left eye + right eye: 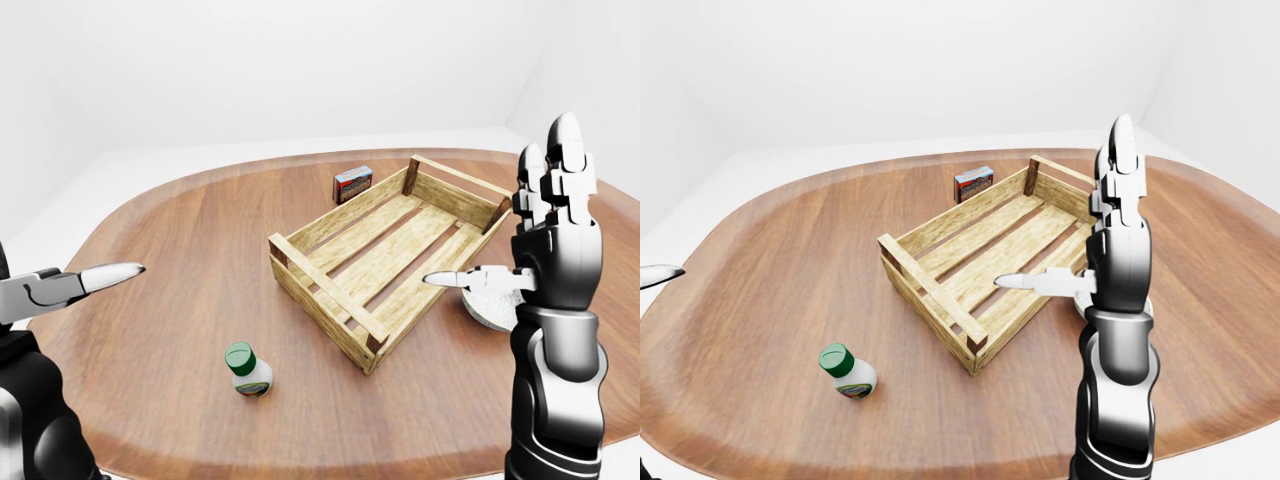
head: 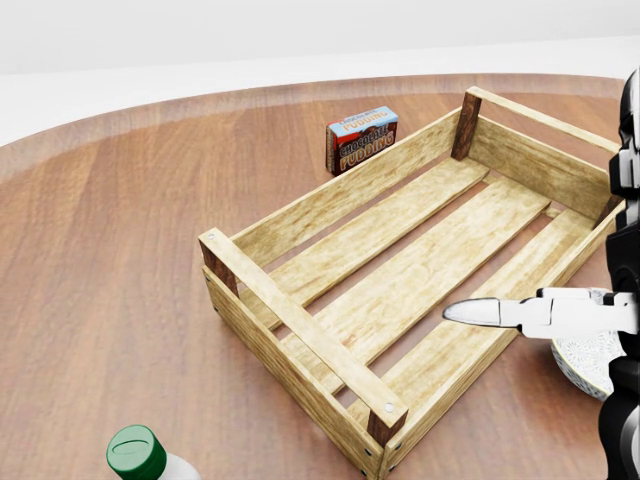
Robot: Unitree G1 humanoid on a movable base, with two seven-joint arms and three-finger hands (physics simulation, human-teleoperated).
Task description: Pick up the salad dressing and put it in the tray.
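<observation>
Nearest to me in the left-eye view, my left hand sits at the left edge, raised over the counter, its fingers spread and holding nothing; only part of it shows. My right hand stands upright at the right, two fingers pointing up and the thumb stretched toward the left, open and empty.

The salad dressing, a pale bottle with a green cap, stands upright on the wood near the bottom of that view, between my two hands and apart from both. It is outside the tray, a little below and left of the tray's nearest corner.

The tray is a slatted wooden crate lying at an angle across the middle of the counter, with nothing inside. A pale bowl rests just beside its right side, partly hidden behind my right hand.

Farthest off, a chocolate pudding box stands by the tray's upper long side.
</observation>
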